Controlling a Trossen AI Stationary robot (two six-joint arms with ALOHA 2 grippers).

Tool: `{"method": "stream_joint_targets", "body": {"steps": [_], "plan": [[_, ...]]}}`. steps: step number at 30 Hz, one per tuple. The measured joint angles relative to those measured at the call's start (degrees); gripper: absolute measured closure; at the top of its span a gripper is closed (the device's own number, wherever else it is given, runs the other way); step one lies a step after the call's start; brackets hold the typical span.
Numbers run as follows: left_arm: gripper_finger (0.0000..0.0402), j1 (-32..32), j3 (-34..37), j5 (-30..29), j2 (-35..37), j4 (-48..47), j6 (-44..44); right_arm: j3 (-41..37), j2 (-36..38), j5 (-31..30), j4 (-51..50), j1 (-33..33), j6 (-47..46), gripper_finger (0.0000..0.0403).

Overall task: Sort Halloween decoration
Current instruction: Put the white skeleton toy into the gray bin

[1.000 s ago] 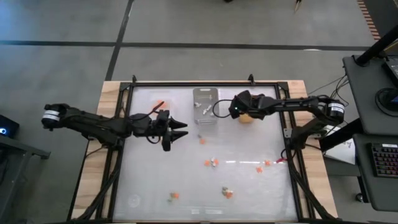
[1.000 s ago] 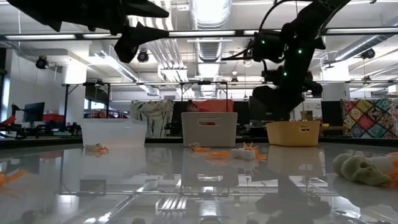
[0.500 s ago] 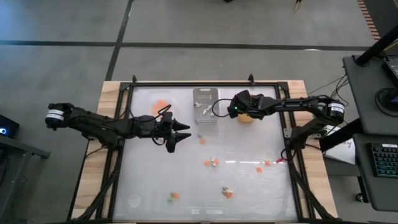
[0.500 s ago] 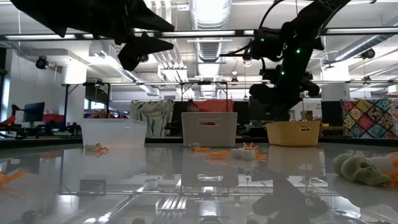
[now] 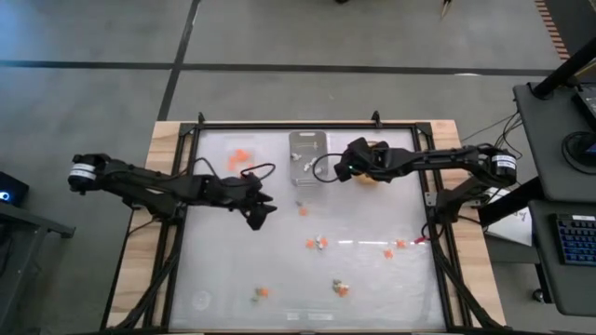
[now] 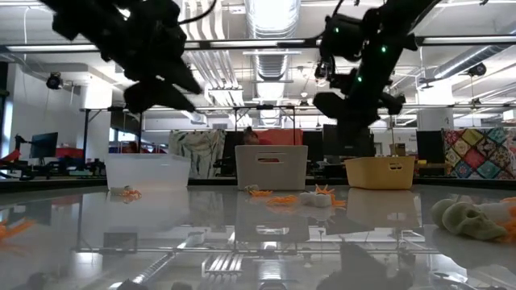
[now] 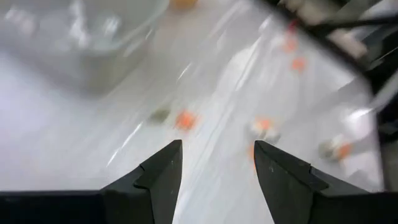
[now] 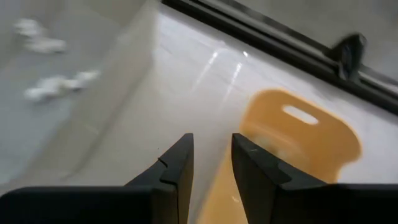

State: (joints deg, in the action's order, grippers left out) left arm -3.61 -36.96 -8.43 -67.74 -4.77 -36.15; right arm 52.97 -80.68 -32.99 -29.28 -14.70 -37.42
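Small Halloween decorations lie loose on the white table: orange ones [image 5: 303,211] [image 5: 388,253] [image 5: 262,294], a pale-and-orange one [image 5: 318,243] and a pale skull [image 6: 468,219]. My left gripper [image 5: 265,209] hangs open above the table, left of centre, slanting down toward the orange trinket [image 7: 185,119]. My right gripper [image 5: 339,171] is open with nothing between its fingers [image 8: 211,155]. It hovers between the grey tray [image 5: 307,158], which holds white trinkets [image 8: 43,37], and the yellow tray [image 8: 298,137]. The clear tray [image 5: 240,158] holds orange pieces.
The three trays stand in a row along the table's far side [image 6: 147,171] [image 6: 271,167] [image 6: 379,171]. A black frame [image 5: 307,124] runs round the table. More trinkets lie toward the near edge [image 5: 342,288]. Beyond the right edge stands a dark desk with a keyboard [image 5: 573,247].
My left gripper has tipped from nearly level to slanting down at the table and has sunk a little, fingers still apart. My right gripper has risen a little and shifted from over the yellow tray toward the grey tray.
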Motion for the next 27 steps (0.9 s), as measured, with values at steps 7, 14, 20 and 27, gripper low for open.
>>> {"method": "stream_joint_targets", "body": {"steps": [7,14,20,27], "plan": [[0.0219,-2.9,-9.8,0.0,-4.4,-29.2,-2.8,4.8,0.0,-0.1,0.0,3.9,3.7,0.0313],[0.0219,-4.6,-13.7,-0.1,-12.3,-41.1,-3.0,7.3,0.0,-0.2,0.0,6.2,5.1,0.0322],[0.0229,-9.0,-11.4,-2.8,-16.3,-43.5,17.2,7.3,0.0,-0.2,0.0,6.6,5.3,0.0322],[0.0239,-10.0,-8.8,-5.6,-14.7,-41.2,23.2,6.2,0.0,0.0,0.0,7.0,4.4,0.0317]]}}
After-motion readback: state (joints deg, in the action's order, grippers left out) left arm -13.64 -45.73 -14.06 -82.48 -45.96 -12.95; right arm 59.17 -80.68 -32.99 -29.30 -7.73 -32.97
